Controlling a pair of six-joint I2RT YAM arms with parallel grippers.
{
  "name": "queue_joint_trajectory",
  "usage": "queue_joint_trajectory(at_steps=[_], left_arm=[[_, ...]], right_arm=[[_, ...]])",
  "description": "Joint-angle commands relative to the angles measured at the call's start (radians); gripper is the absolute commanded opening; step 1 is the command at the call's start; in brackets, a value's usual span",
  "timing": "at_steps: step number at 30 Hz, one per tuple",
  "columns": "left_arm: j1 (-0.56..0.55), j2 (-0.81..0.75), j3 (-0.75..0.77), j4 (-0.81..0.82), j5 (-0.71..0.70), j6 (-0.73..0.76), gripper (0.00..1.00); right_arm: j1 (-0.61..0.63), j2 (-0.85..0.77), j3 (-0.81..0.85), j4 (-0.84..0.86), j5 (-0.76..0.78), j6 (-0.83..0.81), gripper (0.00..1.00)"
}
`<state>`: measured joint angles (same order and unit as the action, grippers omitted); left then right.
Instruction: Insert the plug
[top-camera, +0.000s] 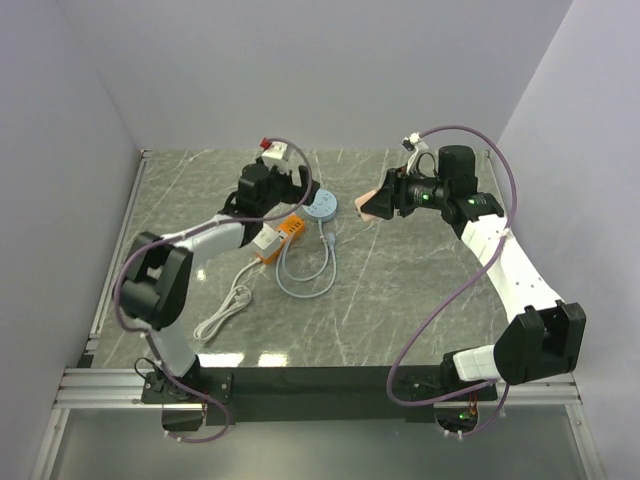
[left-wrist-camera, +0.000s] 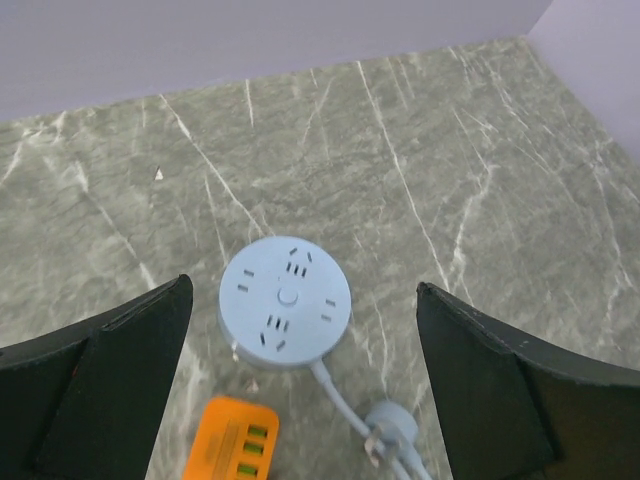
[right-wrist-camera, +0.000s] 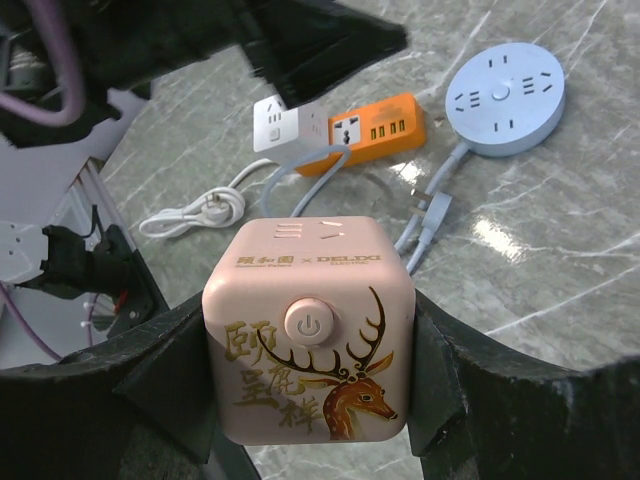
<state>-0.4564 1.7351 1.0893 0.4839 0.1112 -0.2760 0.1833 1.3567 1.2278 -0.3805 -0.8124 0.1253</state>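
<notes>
My right gripper (top-camera: 378, 203) (right-wrist-camera: 310, 360) is shut on a pink cube socket (right-wrist-camera: 308, 330) with a deer print and a power button, held above the table (top-camera: 420, 290). A round light-blue socket (left-wrist-camera: 285, 300) (top-camera: 322, 207) lies flat, and its cable ends in a light-blue plug (left-wrist-camera: 390, 432) (right-wrist-camera: 432, 210) lying just beside it. My left gripper (left-wrist-camera: 300, 385) (top-camera: 292, 190) is open and empty, hovering above the round socket and plug.
An orange power strip (left-wrist-camera: 235, 442) (right-wrist-camera: 375, 125) lies next to the round socket, with a white adapter (right-wrist-camera: 280, 125) at its end. A white cable with its plug (right-wrist-camera: 215, 207) (top-camera: 228, 305) lies towards the front left. The blue cable loops (top-camera: 305, 272) at the middle.
</notes>
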Motion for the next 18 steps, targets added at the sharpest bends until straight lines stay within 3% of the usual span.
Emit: queue_joint_trajectory(at_steps=[1, 6, 18], left_arm=[[0.002, 0.098, 0.127, -0.054, 0.021, -0.012, 0.99], [0.001, 0.246, 0.274, -0.108, 0.048, -0.04, 0.99], [-0.007, 0.429, 0.396, -0.139, -0.025, -0.069, 0.99]], right_arm=[[-0.001, -0.054, -0.001, 0.068, 0.01, -0.016, 0.0], [-0.001, -0.048, -0.001, 0.055, 0.053, -0.038, 0.0], [0.007, 0.004, -0.021, 0.075, 0.084, -0.053, 0.0]])
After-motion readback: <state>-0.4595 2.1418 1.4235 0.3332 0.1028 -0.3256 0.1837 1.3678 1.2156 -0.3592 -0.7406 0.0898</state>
